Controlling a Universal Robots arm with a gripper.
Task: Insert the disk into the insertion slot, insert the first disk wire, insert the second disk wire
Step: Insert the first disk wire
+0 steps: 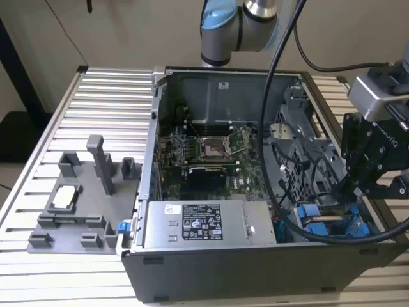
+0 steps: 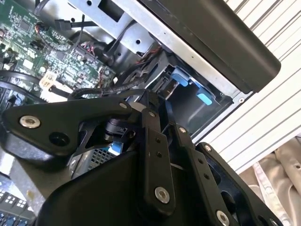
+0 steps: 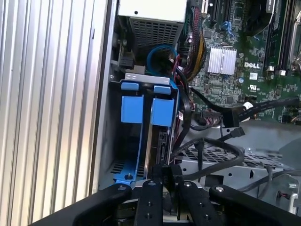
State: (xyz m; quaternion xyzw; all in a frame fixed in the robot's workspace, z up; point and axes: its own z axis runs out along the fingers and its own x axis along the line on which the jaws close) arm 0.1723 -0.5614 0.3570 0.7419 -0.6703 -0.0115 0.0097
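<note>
Farthest to the exterior view's left, a grey moulded plastic fixture tray with upright posts was seen lying on the ribbed aluminium table. Just to its right, an open dark-grey metal computer case was set on the same table. A green motherboard was exposed at its middle, and a silver boxed power supply with a pale label sat along the near wall. Thick black cables were draped from the arm across the case's right half.

At the near right corner of the case, the black linkage gripper was lowered into the grey sheet-metal drive cage. In the first wrist view the flat silver-grey disk in its bright blue carrier frame was seen edge-on, seated within the insertion slot of that cage. It lay directly in line with the gripper and just beside a second blue-tabbed carrier. Thin black wires were looped next to the cage. Whether the gripper was clamped on the disk could not be told.
</note>
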